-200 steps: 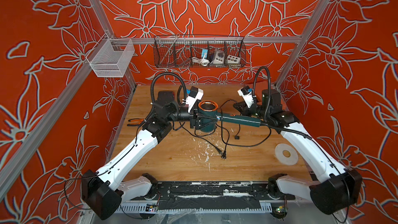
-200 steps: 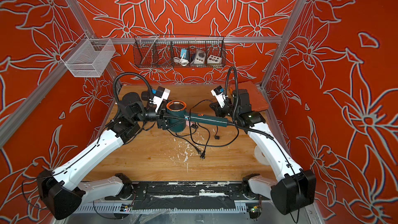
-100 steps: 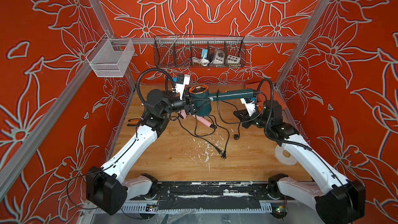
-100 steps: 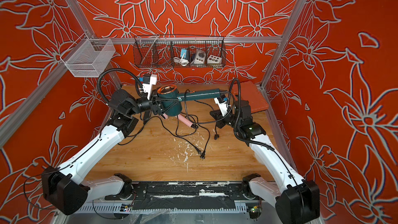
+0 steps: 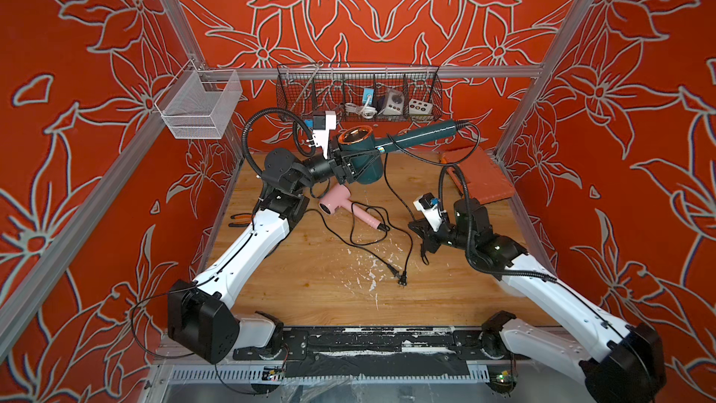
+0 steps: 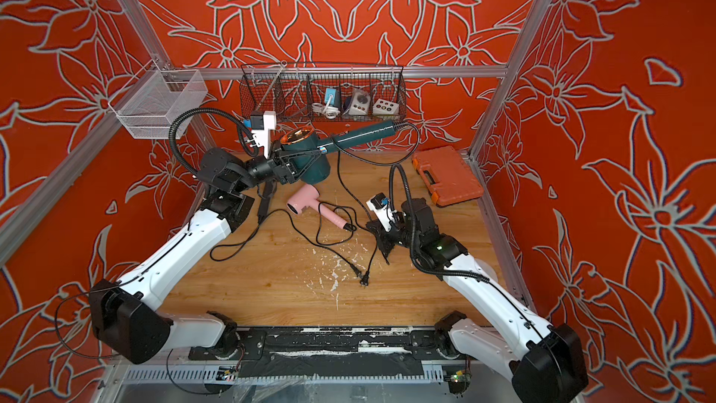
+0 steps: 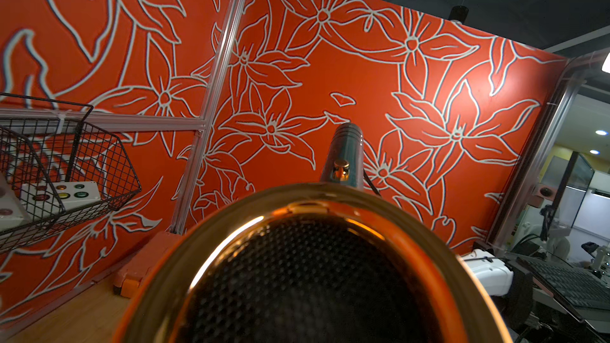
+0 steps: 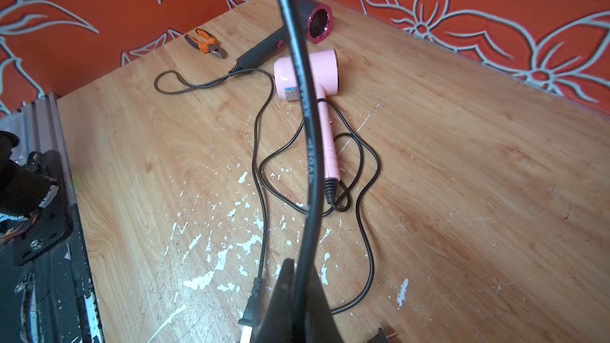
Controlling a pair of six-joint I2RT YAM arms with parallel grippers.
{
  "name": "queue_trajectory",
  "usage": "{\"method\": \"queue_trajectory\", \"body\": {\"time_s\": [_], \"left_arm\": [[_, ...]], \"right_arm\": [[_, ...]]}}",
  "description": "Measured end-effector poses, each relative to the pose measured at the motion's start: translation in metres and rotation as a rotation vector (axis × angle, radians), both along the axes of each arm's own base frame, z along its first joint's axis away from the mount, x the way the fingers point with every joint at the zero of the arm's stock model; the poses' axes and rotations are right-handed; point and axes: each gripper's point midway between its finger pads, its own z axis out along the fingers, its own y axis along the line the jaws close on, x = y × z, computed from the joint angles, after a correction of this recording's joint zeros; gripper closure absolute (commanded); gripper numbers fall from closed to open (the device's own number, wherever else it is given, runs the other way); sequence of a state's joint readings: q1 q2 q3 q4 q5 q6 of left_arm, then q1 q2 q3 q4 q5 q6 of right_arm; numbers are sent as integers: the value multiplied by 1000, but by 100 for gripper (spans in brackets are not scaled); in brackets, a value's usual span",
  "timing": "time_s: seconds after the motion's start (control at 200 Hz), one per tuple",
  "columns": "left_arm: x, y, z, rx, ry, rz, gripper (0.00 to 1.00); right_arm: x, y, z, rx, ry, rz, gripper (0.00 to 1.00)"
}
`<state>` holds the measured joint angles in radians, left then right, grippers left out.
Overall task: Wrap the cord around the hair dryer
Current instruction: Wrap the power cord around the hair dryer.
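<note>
Three hair dryers: teal barrel-shaped plastic hair dryer with copper ring (image 5: 422, 136), pink T-shaped plastic dryer (image 5: 336, 203), dark grey slim dryer with magenta ring (image 8: 260, 51). Three black cords, one apiece. Two pincers. Left pincer (image 5: 358, 162) half spread, grasping teal barrel, aloft near back wall. Right pincer (image 8: 292, 268) clenched on teal dryer's thin rubbery cord (image 8: 308, 127), low over scuffed wooden tabletop (image 5: 310, 284).
</note>
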<state>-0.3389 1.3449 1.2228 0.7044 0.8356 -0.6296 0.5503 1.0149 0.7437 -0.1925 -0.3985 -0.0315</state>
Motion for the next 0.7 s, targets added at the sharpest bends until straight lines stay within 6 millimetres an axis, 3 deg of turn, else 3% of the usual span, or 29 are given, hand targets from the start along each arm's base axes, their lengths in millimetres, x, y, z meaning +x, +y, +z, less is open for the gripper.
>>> {"method": "queue_trajectory", "body": {"time_s": [0.405,0.701], "left_arm": [[33,20,8,-54,14,91,100],[45,34,16,-90,16,127,100]], "right_arm": [[-7,13,-27,-126,-9,19,100],[-12,22,-46,-197,1,46,100]]}}
